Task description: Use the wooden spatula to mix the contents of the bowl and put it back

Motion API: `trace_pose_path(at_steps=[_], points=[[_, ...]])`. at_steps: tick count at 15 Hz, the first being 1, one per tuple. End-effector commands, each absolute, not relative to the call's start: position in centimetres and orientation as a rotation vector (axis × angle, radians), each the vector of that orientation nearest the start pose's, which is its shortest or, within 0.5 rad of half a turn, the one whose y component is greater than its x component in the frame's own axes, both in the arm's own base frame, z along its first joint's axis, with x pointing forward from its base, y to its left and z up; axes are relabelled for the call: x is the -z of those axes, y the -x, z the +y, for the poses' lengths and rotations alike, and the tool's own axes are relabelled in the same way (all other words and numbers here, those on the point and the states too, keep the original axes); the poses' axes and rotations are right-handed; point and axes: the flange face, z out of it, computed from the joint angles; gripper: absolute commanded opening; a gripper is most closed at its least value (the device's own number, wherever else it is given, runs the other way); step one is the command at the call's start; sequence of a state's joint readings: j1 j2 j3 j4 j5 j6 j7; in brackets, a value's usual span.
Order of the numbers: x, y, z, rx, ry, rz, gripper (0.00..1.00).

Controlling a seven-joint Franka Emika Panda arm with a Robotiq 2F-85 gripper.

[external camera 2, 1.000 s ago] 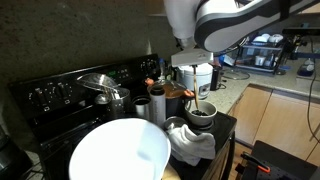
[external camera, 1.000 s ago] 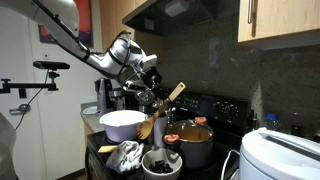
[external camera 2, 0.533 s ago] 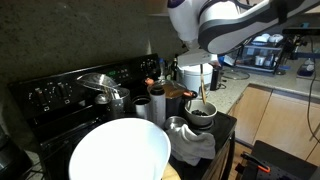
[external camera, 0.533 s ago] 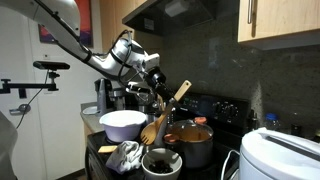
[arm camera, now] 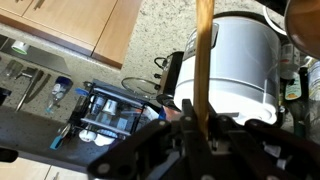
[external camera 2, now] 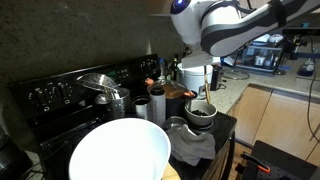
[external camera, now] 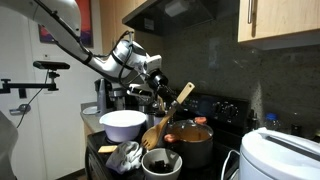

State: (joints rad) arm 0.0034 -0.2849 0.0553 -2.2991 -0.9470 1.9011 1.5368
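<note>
My gripper (external camera: 160, 97) is shut on the wooden spatula (external camera: 172, 107) and holds it tilted above the stove. The spatula's lower end points down at the small white bowl (external camera: 160, 162) with dark lumpy contents. In an exterior view the spatula (external camera 2: 203, 97) reaches down beside the bowl (external camera 2: 200, 117); the tip is in view by the rim. In the wrist view the slim handle (arm camera: 204, 50) runs straight up from between the gripper's fingers (arm camera: 195, 122).
A large white mixing bowl (external camera: 123, 123) (external camera 2: 120, 152) and a crumpled cloth (external camera: 125, 155) (external camera 2: 190, 145) lie beside the small bowl. A steel pot (external camera: 192, 143) with orange contents stands close by. Steel cups (external camera 2: 157, 103) and a white cooker (external camera 2: 195, 76) (arm camera: 245, 60) stand behind.
The spatula has moved sideways, its tilt about the same. The gripper has shifted a little with it.
</note>
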Motion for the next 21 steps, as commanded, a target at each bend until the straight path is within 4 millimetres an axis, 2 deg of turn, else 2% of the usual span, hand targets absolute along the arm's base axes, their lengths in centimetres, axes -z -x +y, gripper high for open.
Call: trace_pose_path(at_steps=[1,14,15,21], points=[[-48.0,-46.3,-3.1,-0.701,-2.004,-1.226,0.12],[-47.9,-46.3,-3.3,-0.698,-2.002,-1.228,0.12],[-47.8,-45.9,-2.8,-0.705,-1.982,-1.235,0.03],[-46.2,-46.6,-2.3,-0.769,-1.889,-1.269,0.03]])
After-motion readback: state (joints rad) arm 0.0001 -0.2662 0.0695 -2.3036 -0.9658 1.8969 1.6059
